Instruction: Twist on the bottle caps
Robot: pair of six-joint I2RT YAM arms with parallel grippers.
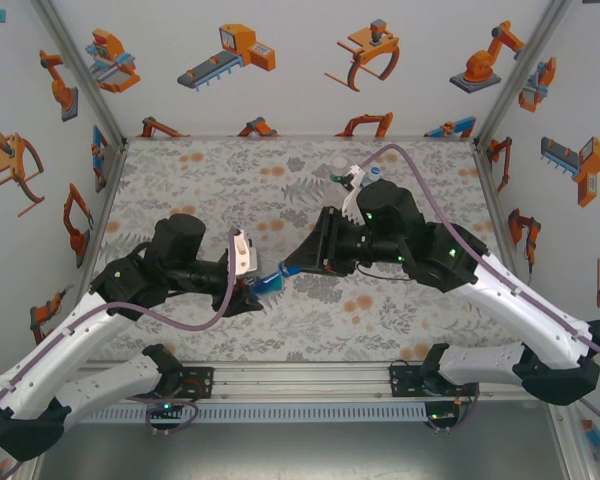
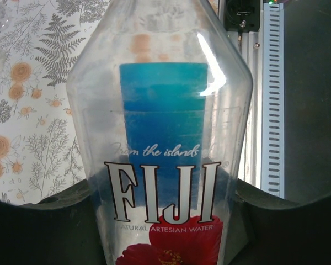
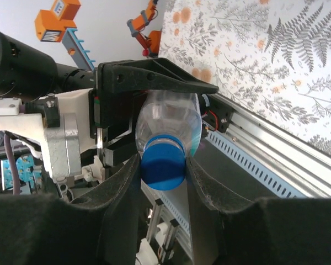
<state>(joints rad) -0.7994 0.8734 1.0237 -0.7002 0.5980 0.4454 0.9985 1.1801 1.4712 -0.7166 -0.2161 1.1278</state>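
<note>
Over floral tabletop [image 1: 280, 190], left tool [image 1: 256, 292] clamps bottle [image 2: 160, 99], right tool [image 3: 163, 171] clamps blue cap [image 3: 163, 163].

Two white-shelled arms [image 1: 65, 360] with bulky black joints [image 1: 180, 245], a thin purple cable [image 1: 195, 318] along each, black wedge-shaped fingers [image 3: 118, 204], small green lights [image 1: 370, 212] glowing.

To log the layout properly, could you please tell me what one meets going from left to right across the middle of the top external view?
Left arm → left fingers → bottle → right fingers → right arm.
</note>
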